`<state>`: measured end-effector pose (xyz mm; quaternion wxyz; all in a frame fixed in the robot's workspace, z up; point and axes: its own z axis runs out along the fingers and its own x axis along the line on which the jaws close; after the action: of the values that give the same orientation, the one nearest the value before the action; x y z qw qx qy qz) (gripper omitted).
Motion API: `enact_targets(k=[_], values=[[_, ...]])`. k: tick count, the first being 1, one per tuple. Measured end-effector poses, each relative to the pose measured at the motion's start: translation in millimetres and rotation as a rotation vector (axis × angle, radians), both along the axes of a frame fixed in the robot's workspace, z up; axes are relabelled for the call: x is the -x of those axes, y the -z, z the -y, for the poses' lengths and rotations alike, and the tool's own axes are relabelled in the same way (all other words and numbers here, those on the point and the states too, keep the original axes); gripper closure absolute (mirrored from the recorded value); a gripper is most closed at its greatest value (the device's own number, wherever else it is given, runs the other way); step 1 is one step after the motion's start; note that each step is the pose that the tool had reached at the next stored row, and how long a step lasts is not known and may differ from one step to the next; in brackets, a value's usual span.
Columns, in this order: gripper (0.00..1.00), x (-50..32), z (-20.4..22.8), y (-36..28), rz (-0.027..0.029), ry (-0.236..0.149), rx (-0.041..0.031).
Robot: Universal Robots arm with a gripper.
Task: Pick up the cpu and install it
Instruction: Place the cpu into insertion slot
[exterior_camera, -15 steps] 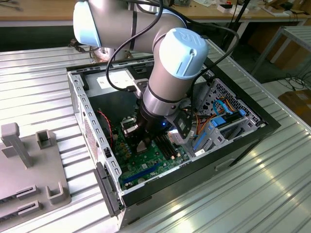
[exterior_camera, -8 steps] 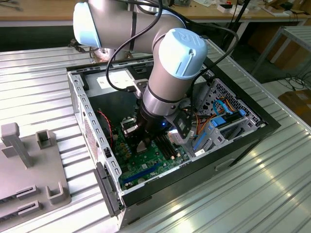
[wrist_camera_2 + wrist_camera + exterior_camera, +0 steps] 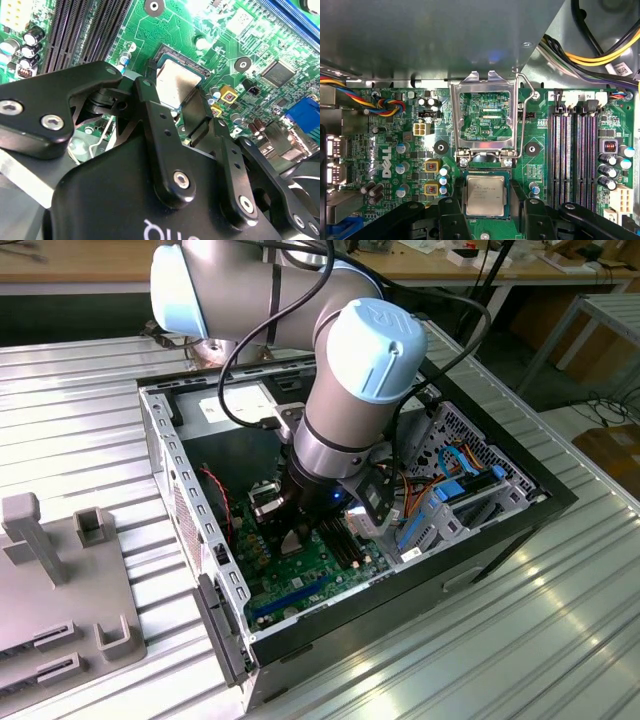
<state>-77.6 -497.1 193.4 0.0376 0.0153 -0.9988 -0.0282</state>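
The cpu (image 3: 485, 194), a flat square chip with a silvery-grey face, lies level in the black socket of the green motherboard (image 3: 395, 145). The socket's metal frame (image 3: 482, 87) is swung up and open behind it, with its wire lever (image 3: 522, 120) raised. My gripper (image 3: 485, 202) hangs just over the socket, one black finger (image 3: 451, 212) on each side of the chip. The fingers touch the chip's edges, and the gripper is closed on it. In the second wrist view the cpu (image 3: 177, 80) sits between the same fingers (image 3: 150, 107). In the exterior view the gripper (image 3: 298, 538) reaches down into the computer case (image 3: 500, 530).
Black memory slots (image 3: 570, 155) run beside the socket and capacitors (image 3: 442, 175) stand close to it. Yellow and black cables (image 3: 605, 52) and a metal wall (image 3: 445, 35) lie beyond. A grey fixture (image 3: 50, 580) rests on the ribbed metal table (image 3: 480, 640) at the exterior view's left.
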Motion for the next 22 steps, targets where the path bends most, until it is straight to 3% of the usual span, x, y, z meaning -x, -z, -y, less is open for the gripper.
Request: enact_targets(k=[4,8,22], values=[[0.55,0.0,0.0,-1.9,0.0002,0.0,-0.0006],[0.55,-0.1,-0.1,-9.7,0.0002,0.0,-0.0007],[0.55,-0.2,0.1,-8.7,0.0,0.0,-0.0002]])
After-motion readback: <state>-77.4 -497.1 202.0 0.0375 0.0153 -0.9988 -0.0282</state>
